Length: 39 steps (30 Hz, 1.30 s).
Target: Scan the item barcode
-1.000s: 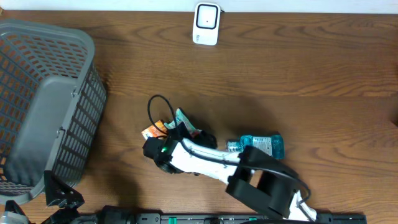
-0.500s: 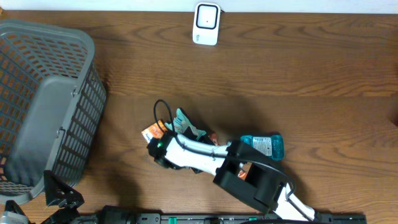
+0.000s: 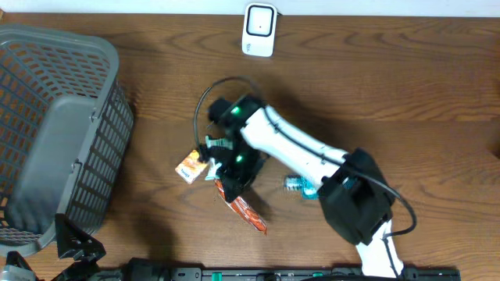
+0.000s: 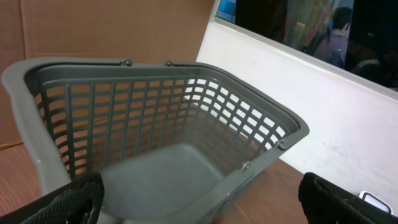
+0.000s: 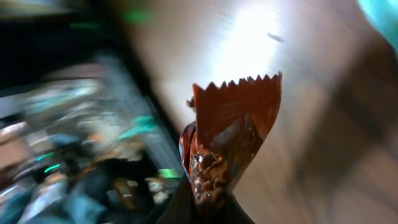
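Note:
My right gripper is shut on one end of a red-brown snack packet, which trails toward the table's front edge. In the right wrist view the packet sticks out from the closed fingers, its serrated end away from me; the view is motion-blurred. No barcode can be made out. A white scanner stands at the far edge, well apart from the packet. My left gripper is open and holds nothing, facing the grey basket at the front left.
An orange packet lies just left of the right gripper. A teal bottle lies partly under the right arm. The grey mesh basket fills the left side of the table.
The right gripper closed on the red-brown packet in the pile and drew it out. The arm's wrist swung toward the far side. The left arm stayed still.

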Tool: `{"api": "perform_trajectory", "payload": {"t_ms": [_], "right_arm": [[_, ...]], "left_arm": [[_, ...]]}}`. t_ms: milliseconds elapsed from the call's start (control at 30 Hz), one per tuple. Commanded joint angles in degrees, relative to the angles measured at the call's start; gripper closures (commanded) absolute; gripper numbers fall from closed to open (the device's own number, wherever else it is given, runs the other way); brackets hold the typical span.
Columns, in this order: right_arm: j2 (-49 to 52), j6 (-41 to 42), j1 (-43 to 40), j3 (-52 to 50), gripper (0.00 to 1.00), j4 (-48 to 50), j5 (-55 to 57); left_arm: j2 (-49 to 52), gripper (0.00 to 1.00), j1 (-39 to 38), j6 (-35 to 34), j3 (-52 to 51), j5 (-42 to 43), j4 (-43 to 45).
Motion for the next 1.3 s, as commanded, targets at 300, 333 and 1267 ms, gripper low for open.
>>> {"api": "perform_trajectory", "payload": {"t_ms": [300,333,1267], "right_arm": [[-0.55,-29.44,-9.7,-3.74,0.99,-2.4,-38.38],[-0.55,-29.42,-9.73,-3.74,0.99,-2.21,-39.6],[-0.57,-8.44,-11.54,8.22,0.99,13.73,-8.68]], "left_arm": [[-0.09,0.0,-0.22,0.46,-0.11,-0.55,0.26],[-0.09,0.0,-0.22,0.48,-0.11,-0.55,0.26],[-0.09,0.0,-0.22,0.5,-0.11,-0.57,-0.17]]}}
